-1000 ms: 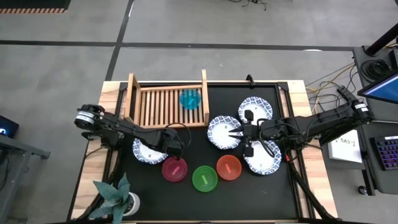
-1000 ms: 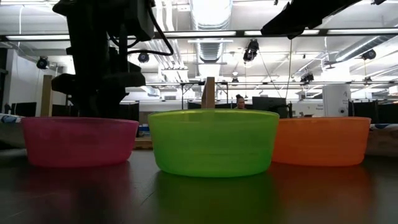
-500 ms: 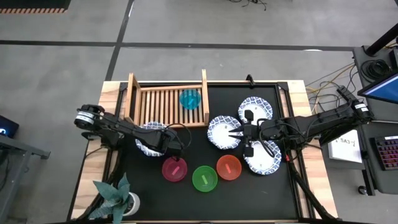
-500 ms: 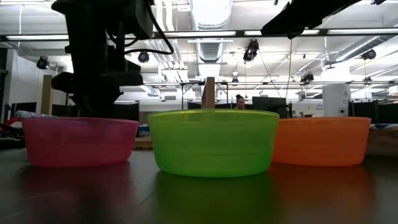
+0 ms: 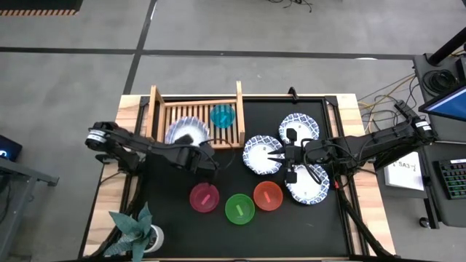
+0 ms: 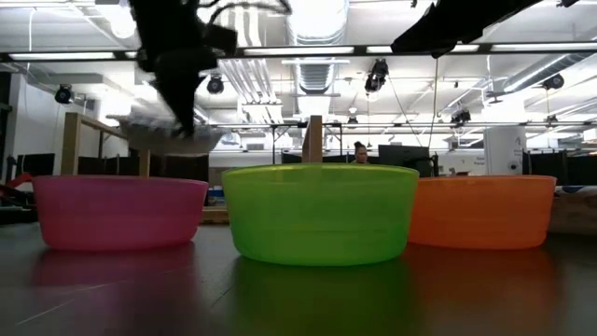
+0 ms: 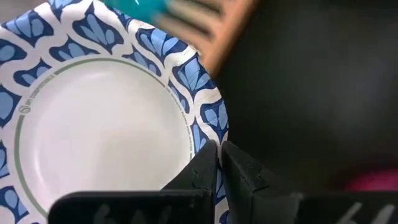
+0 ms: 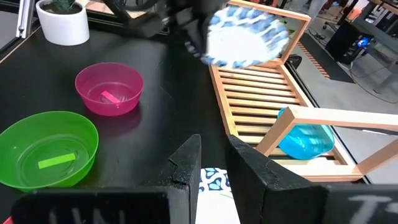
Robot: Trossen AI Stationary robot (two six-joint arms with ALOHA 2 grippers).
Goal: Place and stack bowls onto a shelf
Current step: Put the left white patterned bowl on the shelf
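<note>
My left gripper [image 7: 219, 155] is shut on a white bowl with a blue patterned rim [image 5: 186, 132], which hangs over the near rail of the wooden shelf [image 5: 175, 116]. A cyan bowl [image 5: 223, 115] sits on the shelf's slats at its right end. On the black mat stand the magenta [image 5: 204, 197], green [image 5: 239, 209] and orange [image 5: 268, 196] bowls in a row. My right gripper [image 5: 277, 154] hovers over the right rim of another white bowl [image 5: 258, 154], its fingers a little apart and holding nothing. My left gripper pinches the white bowl's patterned rim [image 7: 208, 134] between its two fingers, one finger inside the bowl and one outside. The fingers come slanting down from the bowl's near right side. The bowl is lifted clear and tilted [image 6: 173, 138], above the shelf's near rail.
Two more white patterned bowls [image 5: 299, 129] [image 5: 308, 182] lie on the mat under and beside my right arm. A potted plant [image 5: 135, 229] stands at the near left corner. The shelf's left slats [image 5: 171, 109] are bare.
My left gripper has shut on the white bowl's rim, raised it off the mat and carried it toward the far edge, over the shelf's near rail. The bowl now hangs tilted, clear of the mat.
</note>
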